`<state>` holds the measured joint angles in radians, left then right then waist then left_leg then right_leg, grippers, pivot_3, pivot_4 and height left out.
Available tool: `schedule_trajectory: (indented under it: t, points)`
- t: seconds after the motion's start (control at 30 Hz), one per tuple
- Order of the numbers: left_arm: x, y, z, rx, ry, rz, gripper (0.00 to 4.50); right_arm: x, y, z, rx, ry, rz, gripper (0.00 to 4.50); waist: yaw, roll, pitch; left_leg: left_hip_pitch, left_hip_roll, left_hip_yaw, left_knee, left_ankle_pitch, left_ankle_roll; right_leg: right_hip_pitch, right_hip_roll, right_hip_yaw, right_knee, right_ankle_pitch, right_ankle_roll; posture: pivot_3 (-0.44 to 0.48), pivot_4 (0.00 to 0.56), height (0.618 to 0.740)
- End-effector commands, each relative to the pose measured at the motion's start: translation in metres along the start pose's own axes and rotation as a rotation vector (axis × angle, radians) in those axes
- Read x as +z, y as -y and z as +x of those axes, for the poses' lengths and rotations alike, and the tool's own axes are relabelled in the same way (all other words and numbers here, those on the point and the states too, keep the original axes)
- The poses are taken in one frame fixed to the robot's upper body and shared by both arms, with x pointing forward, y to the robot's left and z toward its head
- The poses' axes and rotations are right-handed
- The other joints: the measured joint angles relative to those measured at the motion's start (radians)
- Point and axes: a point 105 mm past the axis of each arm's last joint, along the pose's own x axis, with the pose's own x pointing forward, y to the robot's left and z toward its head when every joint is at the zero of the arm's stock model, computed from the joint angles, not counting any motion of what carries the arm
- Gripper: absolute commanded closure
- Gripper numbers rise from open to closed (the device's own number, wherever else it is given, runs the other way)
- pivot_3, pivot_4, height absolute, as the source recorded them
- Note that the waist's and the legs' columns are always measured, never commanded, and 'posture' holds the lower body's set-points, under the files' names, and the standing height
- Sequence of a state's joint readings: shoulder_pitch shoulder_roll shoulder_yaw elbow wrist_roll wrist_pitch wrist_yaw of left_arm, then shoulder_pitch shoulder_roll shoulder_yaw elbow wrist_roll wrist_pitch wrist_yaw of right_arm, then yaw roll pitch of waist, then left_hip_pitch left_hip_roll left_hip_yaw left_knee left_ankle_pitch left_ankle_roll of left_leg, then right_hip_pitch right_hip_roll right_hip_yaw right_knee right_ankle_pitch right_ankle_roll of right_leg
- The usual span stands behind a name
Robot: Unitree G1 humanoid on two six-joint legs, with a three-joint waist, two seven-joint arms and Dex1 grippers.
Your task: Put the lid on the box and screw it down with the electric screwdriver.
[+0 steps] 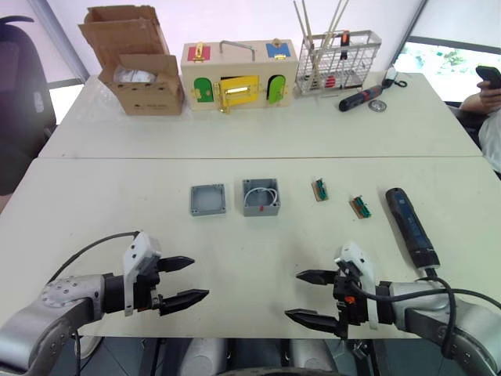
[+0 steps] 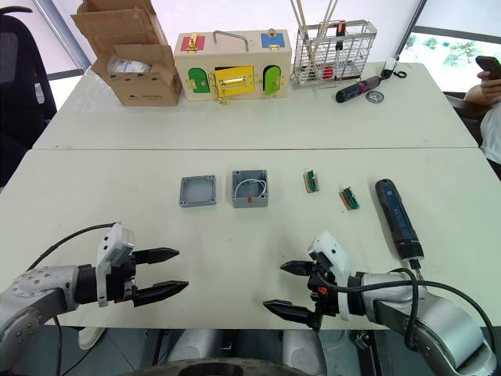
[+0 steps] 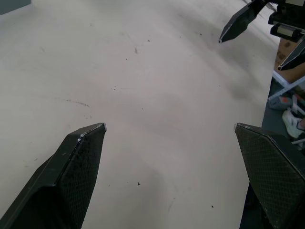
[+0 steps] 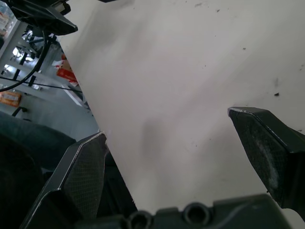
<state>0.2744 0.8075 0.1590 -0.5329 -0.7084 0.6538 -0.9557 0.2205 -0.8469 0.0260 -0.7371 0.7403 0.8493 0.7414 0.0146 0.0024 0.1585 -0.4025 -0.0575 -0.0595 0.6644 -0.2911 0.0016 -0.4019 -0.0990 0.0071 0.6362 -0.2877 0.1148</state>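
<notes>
Lid [image 1: 208, 199] and box [image 1: 261, 197] lie apart on the near table, so nothing has been fitted yet.

Nearest the robot, both grippers hover over the table's front edge, facing each other. The left gripper [image 1: 183, 282] has its two black fingers spread and holds nothing. The right gripper [image 1: 314, 297] is likewise spread wide and empty.

Further in, at mid-table, the shallow grey lid sits just left of the deeper grey box, hollow side up, with a narrow gap between them. White wires coil inside the box, and a small red mark shows on its near wall. To the right lie two small green connector pieces [image 1: 320, 189], and beyond them the electric screwdriver [image 1: 411, 227] lies flat, its bit end toward the robot and close to the right arm.

The step in hand looks like picking up the lid. The left gripper is the natural one, since the lid lies on its side. A grip across two opposite rims should keep it level. It probably needs turning over before it goes down, and the wires should stay tucked in so it seats flush.

The white table [image 1: 117, 219] is bare and faintly scuffed. A second table butts against it, carrying a cardboard box [image 1: 137, 63], a wooden box with coloured doors [image 1: 239, 77], a wire rack [image 1: 338, 63] and a black-and-red hand screwdriver [image 1: 361, 98]. A person's arm [image 1: 485, 98] shows at the far right.
</notes>
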Motion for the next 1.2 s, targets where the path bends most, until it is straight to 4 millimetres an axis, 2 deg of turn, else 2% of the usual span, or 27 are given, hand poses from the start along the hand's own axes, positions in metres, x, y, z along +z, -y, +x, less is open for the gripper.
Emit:
schedule_trajectory:
  t: [0.03, 0.6, 0.77, 0.87, 0.97, 1.1, 1.2]
  points:
    - [0.003, 0.004, 0.001, -0.030, -0.010, 0.012, 0.07, 0.002, -0.006, -0.002, 0.019, -0.010, -0.027, 0.00, 0.000, -0.001, -0.001, 0.000, 0.000, 0.000, 0.000, 0.000, 0.000, 0.000, 0.000, 0.000, 0.000, 0.000, 0.000, 0.000, 0.150, 0.740]
    - [0.006, 0.004, 0.003, -0.020, -0.008, 0.019, 0.07, 0.026, 0.009, -0.008, -0.010, 0.102, -0.058, 0.00, -0.001, -0.001, -0.001, 0.000, 0.000, 0.000, 0.000, 0.000, 0.000, 0.000, 0.000, 0.000, 0.000, 0.000, 0.000, 0.000, 0.150, 0.740]
    - [0.013, -0.011, 0.000, 0.057, -0.033, 0.063, 0.07, 0.034, 0.015, -0.014, -0.033, 0.095, -0.067, 0.00, 0.001, -0.001, -0.001, 0.000, 0.000, 0.000, 0.000, 0.000, 0.000, 0.001, 0.000, 0.000, 0.000, 0.000, 0.000, 0.000, 0.150, 0.740]
    - [0.019, -0.025, -0.006, 0.099, -0.136, 0.108, 0.07, 0.048, 0.014, -0.021, -0.046, 0.142, -0.067, 0.00, 0.001, -0.001, -0.001, 0.000, 0.000, 0.000, 0.000, 0.000, 0.000, 0.001, 0.001, 0.000, 0.000, 0.000, 0.000, 0.000, 0.150, 0.740]
    - [0.039, -0.029, -0.011, 0.058, -0.171, 0.183, 0.07, 0.061, 0.008, -0.026, -0.034, 0.178, -0.078, 0.00, -0.001, -0.001, -0.001, 0.000, 0.000, 0.000, 0.000, 0.000, 0.000, 0.001, 0.001, 0.000, 0.001, 0.000, 0.000, 0.000, 0.150, 0.740]
    - [0.088, -0.033, -0.008, -0.010, -0.124, 0.318, 0.07, 0.078, 0.001, -0.034, -0.025, 0.184, -0.113, 0.00, 0.002, -0.001, -0.001, 0.000, 0.000, 0.000, 0.000, 0.000, 0.000, 0.000, 0.001, -0.001, 0.000, 0.000, 0.000, 0.000, 0.150, 0.740]
    - [0.122, -0.035, 0.006, -0.069, -0.114, 0.448, 0.07, 0.092, 0.004, -0.040, -0.057, 0.173, -0.163, 0.00, 0.002, -0.002, 0.000, -0.001, 0.000, -0.001, 0.002, 0.000, 0.000, 0.001, 0.002, -0.002, 0.001, 0.000, 0.000, 0.000, 0.150, 0.740]
